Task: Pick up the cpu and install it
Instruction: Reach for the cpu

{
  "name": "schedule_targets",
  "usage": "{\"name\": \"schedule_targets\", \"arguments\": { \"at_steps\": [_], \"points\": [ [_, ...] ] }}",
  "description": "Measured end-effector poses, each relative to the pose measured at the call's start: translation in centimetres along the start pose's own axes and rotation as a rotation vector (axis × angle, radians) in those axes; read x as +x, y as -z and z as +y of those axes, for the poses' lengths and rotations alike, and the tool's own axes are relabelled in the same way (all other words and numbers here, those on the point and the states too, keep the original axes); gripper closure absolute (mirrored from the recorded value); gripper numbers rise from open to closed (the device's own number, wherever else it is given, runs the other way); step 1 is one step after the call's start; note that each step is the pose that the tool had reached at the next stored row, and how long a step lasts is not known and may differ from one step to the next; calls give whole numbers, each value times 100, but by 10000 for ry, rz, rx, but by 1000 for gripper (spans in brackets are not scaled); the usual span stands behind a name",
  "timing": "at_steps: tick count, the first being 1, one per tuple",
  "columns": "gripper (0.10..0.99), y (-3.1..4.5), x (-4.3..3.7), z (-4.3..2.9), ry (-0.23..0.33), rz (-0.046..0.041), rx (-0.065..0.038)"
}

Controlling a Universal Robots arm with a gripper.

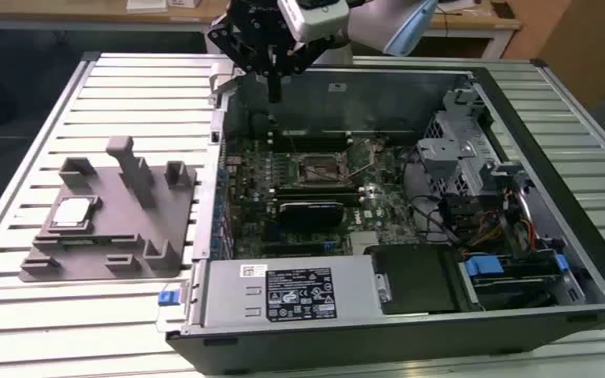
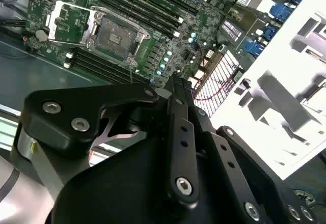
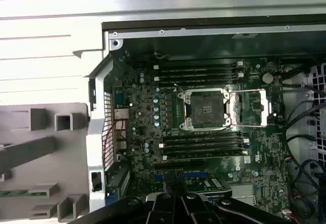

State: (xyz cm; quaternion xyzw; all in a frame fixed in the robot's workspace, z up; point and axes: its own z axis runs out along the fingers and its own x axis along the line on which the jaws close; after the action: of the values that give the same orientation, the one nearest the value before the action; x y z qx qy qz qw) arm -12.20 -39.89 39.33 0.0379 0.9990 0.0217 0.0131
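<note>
The cpu [image 1: 73, 213], a small silver-topped square, lies flat on the grey holder tray [image 1: 113, 260] at the exterior view's left, outside the computer case. My gripper [image 1: 274, 98] hangs above the case's far wall, well away from the cpu, fingers pressed together and holding nothing. In the second wrist view the gripper [image 2: 175, 80] points down toward the motherboard. The black cpu socket [image 1: 318, 167] sits mid-board with its metal load frame [image 3: 249, 107] flipped open beside it. The socket [image 3: 206, 110] looks bare, as it does in the second wrist view [image 2: 114, 35].
The open computer case [image 1: 554, 260] lies on a slatted metal table [image 1: 29, 110]. Inside are memory slots [image 3: 204, 145], a drive cage [image 1: 460, 150], cables [image 1: 491, 228] and a power supply [image 1: 292, 295]. The tray's upright posts [image 1: 124, 161] stand near the cpu.
</note>
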Motion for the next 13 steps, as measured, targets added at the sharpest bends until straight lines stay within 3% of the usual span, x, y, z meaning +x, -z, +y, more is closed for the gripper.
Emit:
{"name": "schedule_targets", "arguments": {
  "at_steps": [13],
  "points": [
    [980, 0, 15, -1, -1, -1, -1]
  ]
}}
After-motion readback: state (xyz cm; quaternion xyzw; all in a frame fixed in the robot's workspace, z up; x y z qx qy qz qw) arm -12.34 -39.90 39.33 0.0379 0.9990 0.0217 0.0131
